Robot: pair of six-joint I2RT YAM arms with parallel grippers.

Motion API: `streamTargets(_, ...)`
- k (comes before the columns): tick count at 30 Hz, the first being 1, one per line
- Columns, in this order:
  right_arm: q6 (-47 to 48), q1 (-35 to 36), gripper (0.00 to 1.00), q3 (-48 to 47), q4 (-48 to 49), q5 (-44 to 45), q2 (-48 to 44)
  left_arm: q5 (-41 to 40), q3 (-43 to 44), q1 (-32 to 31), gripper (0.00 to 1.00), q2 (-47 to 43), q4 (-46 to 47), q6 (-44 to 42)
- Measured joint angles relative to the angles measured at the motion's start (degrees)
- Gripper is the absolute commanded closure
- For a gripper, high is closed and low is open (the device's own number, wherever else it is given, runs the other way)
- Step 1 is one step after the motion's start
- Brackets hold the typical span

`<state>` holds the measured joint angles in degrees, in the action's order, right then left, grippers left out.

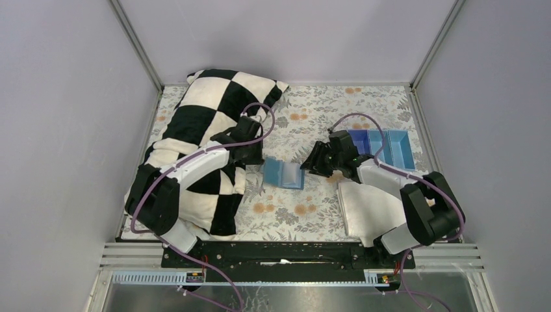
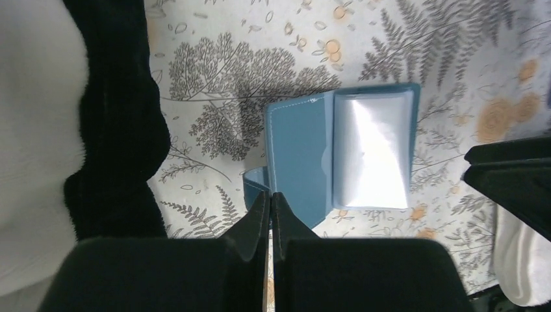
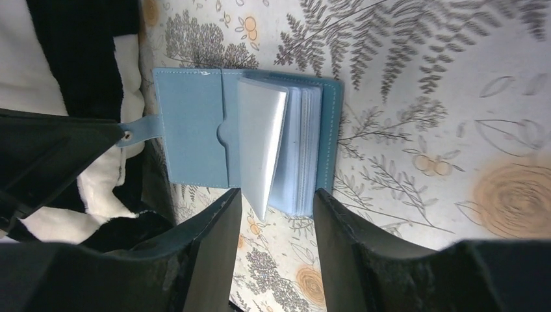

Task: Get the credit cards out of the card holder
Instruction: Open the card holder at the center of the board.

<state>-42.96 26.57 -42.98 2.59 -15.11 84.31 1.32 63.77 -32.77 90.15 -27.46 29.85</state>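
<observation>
Right gripper (image 3: 277,195) — jaws apart — over card holder (image 3: 192,130)

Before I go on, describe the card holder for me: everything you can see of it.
The card holder is a light-blue wallet, leather-like with pale stitching, lying open on the floral cloth. A stack of clear plastic sleeves fans up from one half. Its snap strap reaches the shut left pincer. The open right pincer straddles the sleeves' edge.
</observation>
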Motion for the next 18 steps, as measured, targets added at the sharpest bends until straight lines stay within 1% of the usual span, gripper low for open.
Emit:
streamTargets(5,-2.84,3.02,0.50,-0.37,3.52,-2.10,5.60,-0.02,-1.36,-0.20,1.00,3.23,0.48,0.09)
streamTargets(7,-4.11,3.65,0.52,-0.37,4.94,-2.80,7.23,2.38,-1.97,-0.31,1.00,5.07,1.49,-0.02)
streamTargets(11,-6.54,3.82,0.54,-0.17,7.80,-4.37,10.14,7.76,-3.56,-0.81,1.00,8.26,4.00,0.11)
streamTargets(13,-7.34,3.82,0.56,0.22,8.85,-4.68,10.58,9.20,-3.61,-1.62,1.00,9.86,4.98,0.15)
streamTargets(18,-8.52,3.82,0.66,1.01,10.71,-5.33,10.58,11.28,-2.95,-4.11,1.00,11.69,6.58,-0.09)
